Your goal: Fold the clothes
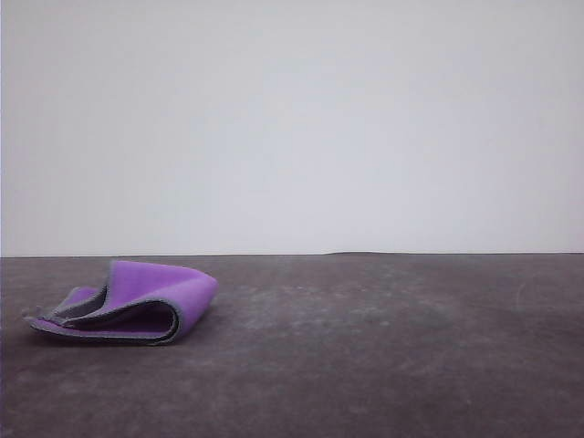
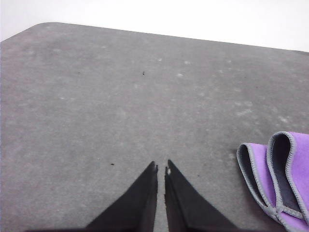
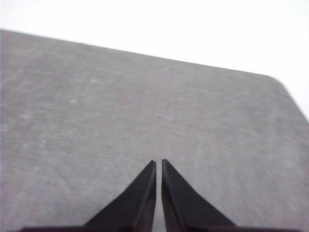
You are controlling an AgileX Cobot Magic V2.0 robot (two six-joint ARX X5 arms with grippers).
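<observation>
At the lower left of the front view, the cloth (image 1: 137,303) lies on the dark grey table (image 1: 383,347), folded loosely over itself. Its purple face shows on top and curls round in a soft roll on its right side, with the dark grey face showing inside the fold and a grey stitched edge running along the layers. The layers do not lie flat; a gap stays open between them, and 1 corner trails out toward the left edge of the frame. The rest of the table in that view is bare and scuffed with pale marks, and a plain white wall (image 1: 292,119) stands behind it.

In the left wrist view, the left gripper (image 2: 161,166) hangs above the table with its 2 black fingers (image 2: 145,198) drawn nearly together, only a thin slit between the tips, and nothing held in them. The cloth (image 2: 282,174) sits at the lower right of that frame, apart from the fingers, showing 2 looped folds with the grey edging and the dark inner face.

In the right wrist view, the right gripper (image 3: 159,162) is likewise almost closed, a narrow slit between its fingers (image 3: 140,198), holding nothing. Below it is table (image 3: 120,111), with a rounded corner at the upper right of the frame.
</observation>
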